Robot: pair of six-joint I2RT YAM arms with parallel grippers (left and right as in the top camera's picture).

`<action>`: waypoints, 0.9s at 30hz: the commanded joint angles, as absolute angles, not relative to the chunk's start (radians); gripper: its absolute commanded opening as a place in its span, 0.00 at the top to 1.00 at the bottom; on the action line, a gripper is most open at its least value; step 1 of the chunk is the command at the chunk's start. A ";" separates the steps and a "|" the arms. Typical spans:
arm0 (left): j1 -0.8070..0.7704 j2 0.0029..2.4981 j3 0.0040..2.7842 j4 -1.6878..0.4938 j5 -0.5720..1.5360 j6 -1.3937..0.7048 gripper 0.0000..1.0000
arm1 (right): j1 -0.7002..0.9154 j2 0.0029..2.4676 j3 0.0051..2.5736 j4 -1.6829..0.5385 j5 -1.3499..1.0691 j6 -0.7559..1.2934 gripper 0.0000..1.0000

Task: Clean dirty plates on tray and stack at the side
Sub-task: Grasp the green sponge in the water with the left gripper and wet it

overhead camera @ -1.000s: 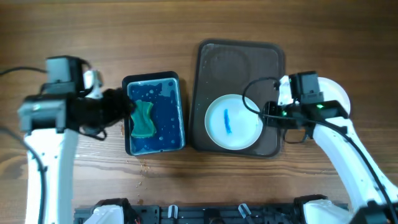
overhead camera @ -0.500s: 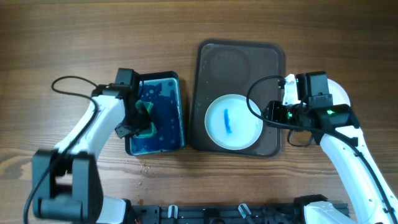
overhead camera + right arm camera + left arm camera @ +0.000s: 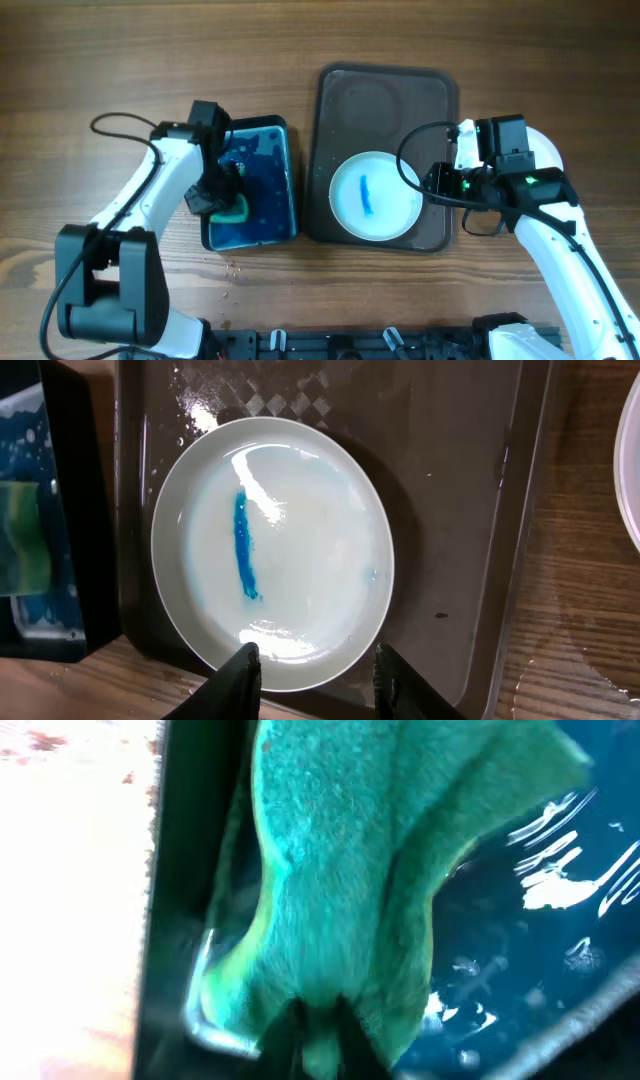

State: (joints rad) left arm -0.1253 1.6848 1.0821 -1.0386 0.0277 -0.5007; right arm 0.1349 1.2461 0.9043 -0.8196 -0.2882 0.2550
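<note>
**Overhead and wrist views of a two-arm plate-cleaning set-up on a wooden desk [image 3: 300,40].**

About midway back, right of centre, the right fingers [image 3: 243,675] stand apart and grip nothing. In the right wrist view the near rim of the dirty plate [image 3: 392,210] shows between them. Whether they touch that rim cannot be told.

The plate is white and lies flat in the near half of the dark tray [image 3: 385,95]. It carries a short blue streak [image 3: 367,193] left of its middle and a faint blue speck [image 3: 371,574] toward its right side.

Left of centre, at about the same depth, the left fingers [image 3: 300,1035] are clamped together on a green sponge [image 3: 238,210]. The sponge sits in the part of the basin [image 3: 250,122] nearest the near edge, against the basin's left wall. The basin holds blue water and stands just beside the tray's left side.

Farther back, the far half of the tray is wet and shows a faint round mark [image 3: 365,100]. Toward the right edge of the desk, a second white plate [image 3: 547,150] lies outside the tray, just beside it and partly hidden under the right arm.
</note>
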 commanded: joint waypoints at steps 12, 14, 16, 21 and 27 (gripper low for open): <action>-0.127 1.711 1.005 -0.762 -0.088 -0.397 0.39 | 0.137 1.240 0.912 -0.824 -0.300 0.239 0.62; -0.127 1.736 0.958 -0.681 -0.091 -0.397 0.46 | 0.137 1.240 0.912 -0.824 -0.300 0.239 0.62; -0.127 1.762 0.942 -0.642 -0.089 -0.397 0.72 | 0.137 1.240 0.912 -0.824 -0.300 0.239 0.62; -0.127 1.765 0.959 -0.628 -0.026 -0.399 0.96 | 0.137 1.240 0.912 -0.824 -0.300 0.239 0.63; -0.127 1.719 1.096 -0.781 0.091 -0.399 0.59 | 0.137 1.240 0.912 -0.829 -0.300 0.239 0.63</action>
State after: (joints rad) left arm -0.1242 1.7428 0.9989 -0.6987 -0.0227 -0.4015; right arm 0.1349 1.2461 0.9043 -0.8268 -0.2882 0.2550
